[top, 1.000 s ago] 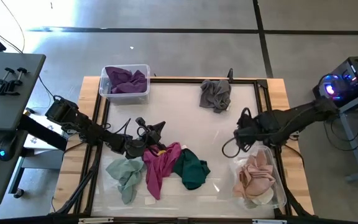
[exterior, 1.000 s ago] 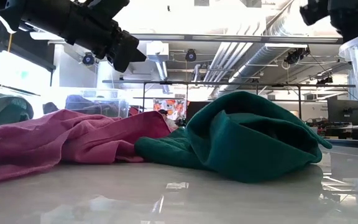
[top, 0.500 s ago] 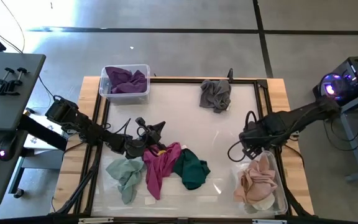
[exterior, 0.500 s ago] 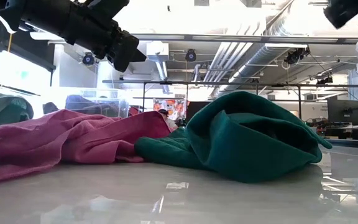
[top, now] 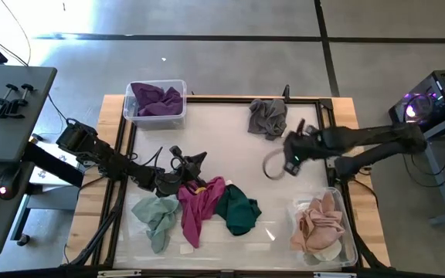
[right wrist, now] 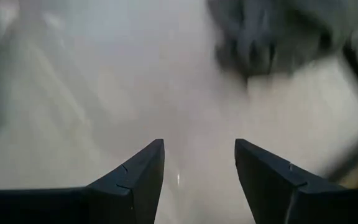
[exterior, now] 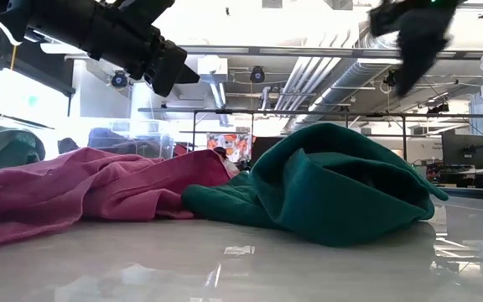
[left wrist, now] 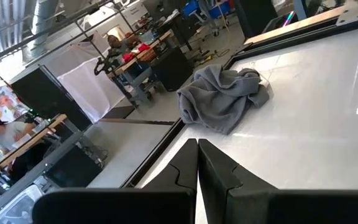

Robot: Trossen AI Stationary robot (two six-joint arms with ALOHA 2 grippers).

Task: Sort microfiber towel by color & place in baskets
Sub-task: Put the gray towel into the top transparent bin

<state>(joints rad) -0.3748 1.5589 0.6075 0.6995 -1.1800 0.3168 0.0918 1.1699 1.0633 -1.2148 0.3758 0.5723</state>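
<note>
Soft crumpled towels are lying on the glossy white table point(top: 230, 139): a grey towel point(top: 268, 117) at the far edge, and mint point(top: 155, 215), magenta point(top: 197, 202) and dark green point(top: 238, 208) ones nearer. 2 clear tubs are holding a purple towel point(top: 157, 98) and a pink towel point(top: 319, 220). The right claw point(right wrist: 197, 163) is hovering open and empty near the grey towel. The left claw point(left wrist: 197, 163) is sitting pressed shut, empty, above the magenta towel. Only the left wrist view is showing people beyond.

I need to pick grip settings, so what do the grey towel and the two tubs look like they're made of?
The grey towel looks like soft, matte, napped cloth, probably microfiber: it lies crumpled in loose folds with no shine. The small tub and the long tub look like clear, hard, glossy plastic: their contents show through the walls.
</note>
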